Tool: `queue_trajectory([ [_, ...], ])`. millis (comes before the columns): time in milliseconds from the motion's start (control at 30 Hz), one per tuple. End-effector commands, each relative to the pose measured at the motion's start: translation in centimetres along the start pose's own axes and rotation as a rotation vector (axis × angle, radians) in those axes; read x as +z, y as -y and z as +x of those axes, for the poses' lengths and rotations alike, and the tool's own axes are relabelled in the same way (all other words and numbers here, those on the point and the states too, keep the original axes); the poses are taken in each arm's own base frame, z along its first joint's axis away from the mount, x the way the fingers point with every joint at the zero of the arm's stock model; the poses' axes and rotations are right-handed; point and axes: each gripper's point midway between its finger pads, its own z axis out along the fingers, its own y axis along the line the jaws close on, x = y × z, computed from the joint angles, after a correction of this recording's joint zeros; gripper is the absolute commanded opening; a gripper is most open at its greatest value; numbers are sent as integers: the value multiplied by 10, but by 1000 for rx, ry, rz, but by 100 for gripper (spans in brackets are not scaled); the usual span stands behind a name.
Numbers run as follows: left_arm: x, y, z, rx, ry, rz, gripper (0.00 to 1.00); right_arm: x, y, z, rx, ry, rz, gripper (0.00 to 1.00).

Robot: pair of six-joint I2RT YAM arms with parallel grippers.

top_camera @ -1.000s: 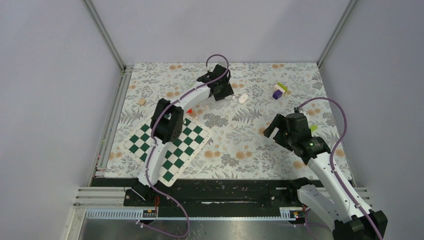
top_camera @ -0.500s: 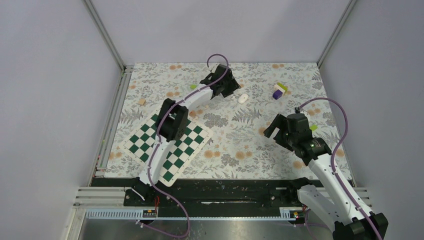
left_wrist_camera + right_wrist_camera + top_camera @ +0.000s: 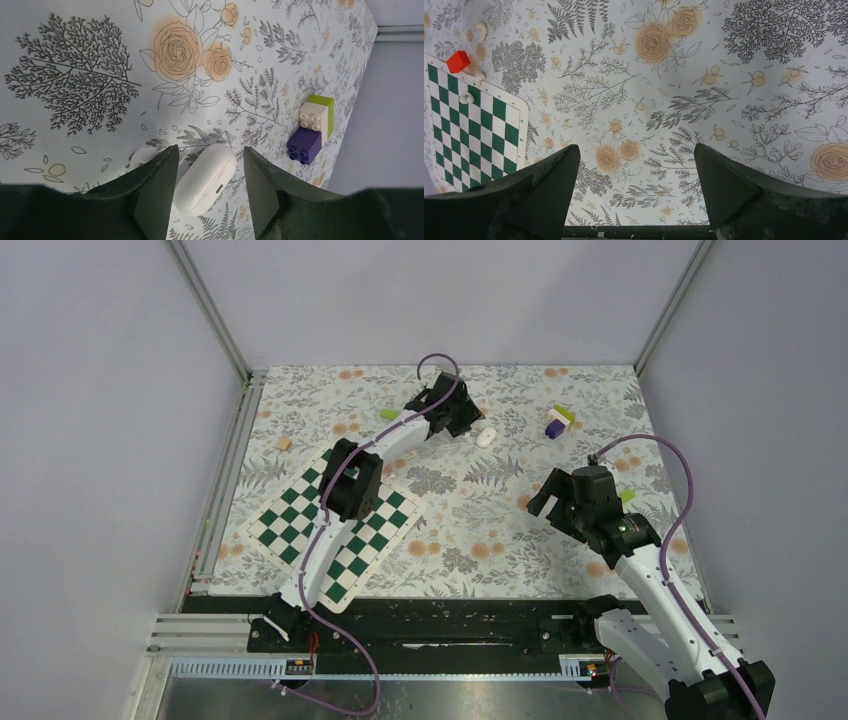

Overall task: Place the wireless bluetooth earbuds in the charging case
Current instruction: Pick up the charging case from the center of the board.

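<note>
Floral tablecloth (image 3: 500,510), grey walls (image 3: 100,390), charging case (image 3: 205,177)

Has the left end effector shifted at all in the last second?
Yes. In the top view the left end effector has slid right, closing on the small white rounded plastic charging case, which has stayed put.
</note>
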Motion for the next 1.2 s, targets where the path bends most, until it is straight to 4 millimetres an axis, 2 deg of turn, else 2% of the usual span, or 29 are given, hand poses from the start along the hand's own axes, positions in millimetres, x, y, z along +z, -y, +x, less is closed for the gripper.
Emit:
queue_trajectory([
  [0, -6, 9, -3, -11, -9, 10, 50, -5, -4, -7, -11, 16, -9, 93],
  [233, -15, -10, 5, 30, -58, -48, 50, -5, -4, -7, -5, 16, -11, 92],
  [567, -43, -34, 2, 101, -66, -110, 50, -7, -5, -6, 2, 20, -20, 92],
  [767, -71, -43, 3, 173, -84, -141, 50, -8, -4, -6, 3, 25, -19, 93],
  [867, -95, -47, 5, 215, -110, -159, 49, -8, -2, -5, 5, 24, -15, 93],
  [967, -128, -34, -4, 289, -66, -136, 49, -7, -2, -6, 7, 29, -13, 92],
  [1033, -142, -21, -15, 337, 1, -124, 53, -5, -2, -5, 12, 29, -15, 92],
  [1167, -135, -9, -27, 374, 37, -136, 57, -4, -7, -5, 14, 12, -27, 92],
])
